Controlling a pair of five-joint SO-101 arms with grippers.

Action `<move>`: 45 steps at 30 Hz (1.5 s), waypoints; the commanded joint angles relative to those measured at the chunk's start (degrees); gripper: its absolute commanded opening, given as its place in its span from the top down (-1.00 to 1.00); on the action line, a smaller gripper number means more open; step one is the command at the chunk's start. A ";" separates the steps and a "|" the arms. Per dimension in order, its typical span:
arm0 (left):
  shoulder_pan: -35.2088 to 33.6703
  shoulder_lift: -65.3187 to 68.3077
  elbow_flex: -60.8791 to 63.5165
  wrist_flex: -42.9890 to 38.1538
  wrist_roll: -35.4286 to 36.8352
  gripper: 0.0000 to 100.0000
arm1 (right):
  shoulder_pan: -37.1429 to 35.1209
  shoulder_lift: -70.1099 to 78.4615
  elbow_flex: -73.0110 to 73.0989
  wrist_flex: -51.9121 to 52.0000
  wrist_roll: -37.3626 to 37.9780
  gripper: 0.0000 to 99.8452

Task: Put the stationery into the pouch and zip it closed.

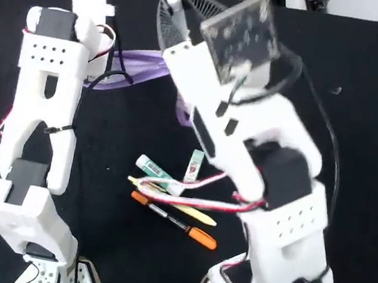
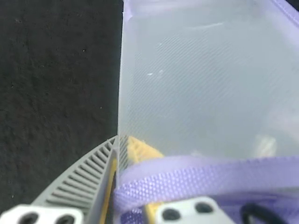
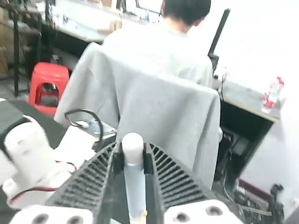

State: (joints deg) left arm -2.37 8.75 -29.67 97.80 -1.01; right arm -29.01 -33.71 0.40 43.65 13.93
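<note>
The pouch is translucent with a purple zip edge and lies at the back of the black table. My left gripper is shut on one edge of the pouch. My right gripper is raised above the pouch's right end, shut on a pale white marker that stands upright between its black fingers. On the table in front lie two green-and-white tubes, a yellow pen and an orange-capped pen.
The right arm's white body hangs over the table's middle right, with red and white cables trailing across the loose pens. The left arm runs along the left side. A person in grey sits with their back turned beyond the table.
</note>
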 commanded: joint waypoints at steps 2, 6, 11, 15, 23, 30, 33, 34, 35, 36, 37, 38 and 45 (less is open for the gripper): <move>0.66 -0.62 -4.88 2.46 0.26 0.94 | -2.81 -10.07 15.43 -16.97 -4.84 0.98; 0.75 -0.62 -3.56 2.11 0.26 0.94 | -4.22 -14.99 27.47 -29.89 -7.82 0.98; 0.66 -0.62 -3.65 2.11 0.26 0.94 | -5.71 -17.45 37.49 -39.21 -8.18 0.98; 0.66 -0.62 -3.65 2.11 0.35 0.94 | -5.71 -17.19 43.65 -44.40 -8.18 0.98; 0.57 -0.53 -3.65 2.11 0.26 0.94 | -5.63 -17.71 48.66 -51.25 -7.82 0.98; 0.57 4.57 -4.44 2.02 0.18 0.94 | -5.80 -21.67 39.16 -42.37 -7.91 0.98; 0.22 7.12 -6.90 2.29 0.18 0.94 | -5.89 -24.48 39.08 -38.24 -8.09 0.98; -0.31 7.56 -7.69 2.46 0.18 0.94 | -5.89 -25.36 39.96 -37.71 -8.09 0.98; -0.75 7.91 -8.40 2.55 0.18 0.94 | -5.89 -26.24 41.36 -37.98 -8.09 0.98; -1.27 8.18 -9.01 2.55 0.18 0.94 | -5.89 -26.95 42.95 -38.51 -8.09 0.98; -1.27 8.18 -9.10 2.55 0.18 0.94 | -5.89 -27.47 44.79 -39.30 -8.09 0.98; -1.54 8.18 -9.01 2.55 0.18 0.94 | -5.89 -27.74 46.73 -40.35 -8.09 0.98; -1.71 8.26 -9.01 2.99 0.18 0.94 | -5.89 -28.18 56.31 -48.53 -7.82 0.98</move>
State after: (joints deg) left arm -3.25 16.04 -38.02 100.44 -1.10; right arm -34.02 -60.35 54.73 -0.92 6.20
